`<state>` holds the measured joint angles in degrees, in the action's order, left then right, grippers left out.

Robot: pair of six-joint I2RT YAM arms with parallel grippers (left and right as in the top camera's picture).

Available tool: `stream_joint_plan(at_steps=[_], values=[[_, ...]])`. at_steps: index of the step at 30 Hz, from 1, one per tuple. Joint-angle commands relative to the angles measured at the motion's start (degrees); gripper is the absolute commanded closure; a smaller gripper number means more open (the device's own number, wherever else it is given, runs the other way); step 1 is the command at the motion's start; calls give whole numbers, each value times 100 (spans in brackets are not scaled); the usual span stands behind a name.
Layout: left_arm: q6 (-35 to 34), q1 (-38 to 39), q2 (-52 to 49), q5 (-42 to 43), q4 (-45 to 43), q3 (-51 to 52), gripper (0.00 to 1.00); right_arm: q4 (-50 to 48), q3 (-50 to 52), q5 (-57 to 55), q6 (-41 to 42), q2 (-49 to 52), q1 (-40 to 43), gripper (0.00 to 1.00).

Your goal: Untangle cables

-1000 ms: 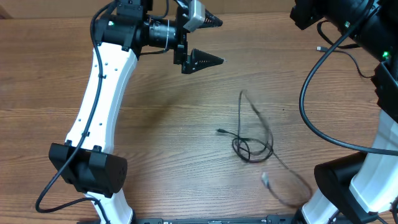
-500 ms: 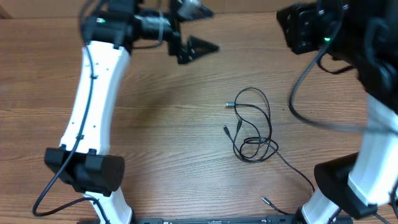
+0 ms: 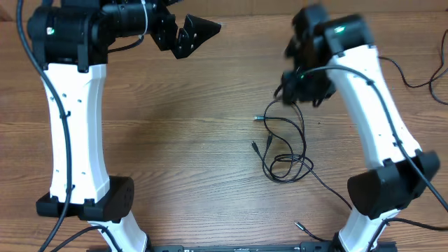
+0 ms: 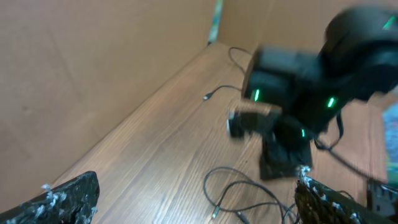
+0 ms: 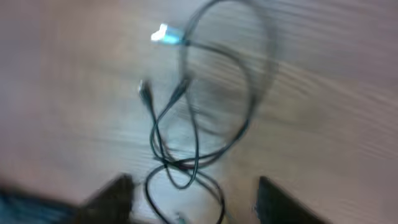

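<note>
**Table**: wood-grain top. The only loose item noted was the cord work right of centre.

**Left arm**: parked clear, I judged, to leave the cords to the other arm. It rose upright from its base at the near left. The wrist was turned along the far edge toward the middle, well apart from the cords.

**Right arm**: looked to be the working arm. It arched up and over from its base at the near right, with the wrist bent down above the far end of the cords. It was blurred in the overhead view.

**Left gripper**: fingers spread wide with nothing between them, aimed across the table at the right arm.

**Right gripper**: fingers stood apart at the bottom of its own view, with the cords lying on the wood below. No strand was seen pinched, though the view was soft. I took it as released.

**Cables**: flat and slack on the table, right of centre and nearer the right arm.
- A big loop at the far end lay just under the right gripper.
- The loop narrowed to a small knot on the near side.
- One strand trailed off toward the right arm's base.
- The slack fitted with nothing holding them.

**Plug ends**
- The far plug and the middle plug lay left of the loop, free of the knot.
- The near plug lay by the near edge.

The knot was not yet undone. The free ends on the left looked like the likeliest places to pull.
</note>
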<state>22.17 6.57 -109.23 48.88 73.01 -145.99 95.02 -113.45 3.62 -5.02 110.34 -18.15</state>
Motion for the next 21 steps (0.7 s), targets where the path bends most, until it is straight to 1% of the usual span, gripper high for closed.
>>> stream_joint_plan(at_steps=[1,4,5,7,8,9,10,11,12,14,15,17,18,19,21], values=[[-15,20,98,-326,155,-116,0,-332,922,1110,-2634,-59,-372,31],[177,20,98,-330,378,-116,0,-568,1635,2039,-3248,-59,-595,33],[251,20,98,-356,455,-116,0,-595,1803,2247,-3370,-59,-654,38],[345,20,98,-505,570,-116,0,-612,2092,2597,-3589,-59,-772,52],[358,20,98,-599,610,-116,0,-605,2194,2697,-3685,-59,-826,63],[358,22,98,-664,634,-116,0,-586,2253,2719,-3727,-59,-868,76],[358,20,98,-713,651,-118,0,-564,2306,2710,-3727,-59,-909,80],[358,20,98,-719,660,-116,0,-564,2332,2669,-3727,-59,-929,80],[358,20,98,-715,667,-116,0,-608,2339,2496,-3724,-59,-946,0],[356,22,98,-713,695,-116,0,-855,2339,1956,-3626,-59,-944,0],[356,22,98,-713,726,-116,0,-970,2339,1729,-3298,-59,-944,0],[356,22,98,-713,809,-116,0,-1117,2339,1681,-2586,-59,-942,0],[356,22,98,-713,857,-116,0,-1191,2339,1749,-2385,-59,-942,0],[358,22,98,-713,898,-116,0,-1228,2339,1786,-2559,-59,-944,0],[409,20,98,-713,960,-116,0,-1084,2337,1703,-3279,-96,-999,0]])
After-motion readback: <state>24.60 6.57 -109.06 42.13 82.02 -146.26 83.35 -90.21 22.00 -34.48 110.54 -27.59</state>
